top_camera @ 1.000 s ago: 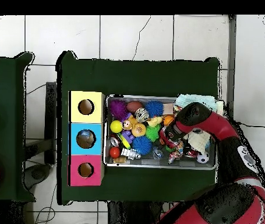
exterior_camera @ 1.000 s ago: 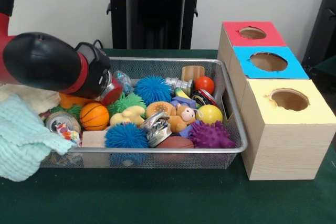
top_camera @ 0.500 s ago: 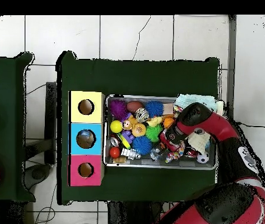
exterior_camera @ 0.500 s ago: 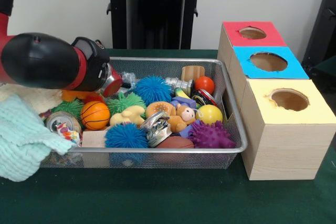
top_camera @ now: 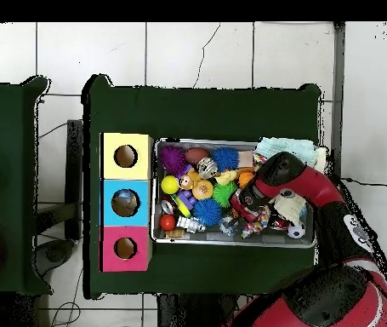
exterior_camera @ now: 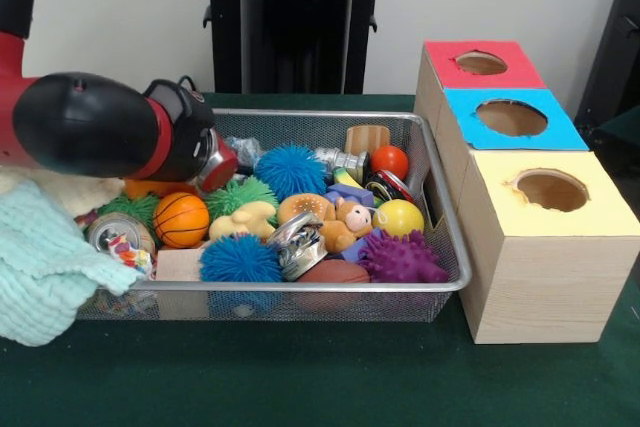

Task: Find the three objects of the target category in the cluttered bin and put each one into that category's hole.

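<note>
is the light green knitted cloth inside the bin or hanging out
Hanging out: the light green knitted cloth drapes over the wire mesh bin end onto the table.

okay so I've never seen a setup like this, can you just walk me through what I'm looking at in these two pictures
This is a robot arm, red and black, working over a wire mesh bin on a green table. One picture looks across the table at it; the other looks straight down from above. The bin is crammed with toys: spiky blue balls, a small basketball, a yellow ball, a crushed can, and a pale knitted cloth draped over one end. Beside the bin sit three wooden boxes with round holes, topped yellow, blue and red. The arm's end effector reaches into the clutter; whether it holds anything is hidden.
</note>
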Tool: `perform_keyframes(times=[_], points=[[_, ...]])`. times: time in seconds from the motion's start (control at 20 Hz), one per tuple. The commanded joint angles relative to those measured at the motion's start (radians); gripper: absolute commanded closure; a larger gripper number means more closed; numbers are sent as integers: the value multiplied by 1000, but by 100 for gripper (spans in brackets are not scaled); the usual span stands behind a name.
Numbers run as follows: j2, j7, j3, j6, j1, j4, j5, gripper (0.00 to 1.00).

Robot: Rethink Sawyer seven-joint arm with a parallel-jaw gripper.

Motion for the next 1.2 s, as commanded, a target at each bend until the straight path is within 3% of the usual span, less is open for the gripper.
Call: perform_keyframes(times=[0.05,0.25,0.45,0.65,0.85,1.0,1.05,1.2], points=[[59,-68,9,-283,-15,56,-30,100],[66,-49,-13,-332,-5,62,-42,100],[64,53,-81,-534,49,73,-147,100],[71,112,-134,-527,91,63,-145,100],[111,67,-148,-411,92,29,-91,100],[132,16,-148,-391,87,7,-87,100],[132,5,-150,-396,87,7,-88,0],[130,6,-150,-406,88,6,-91,0]])
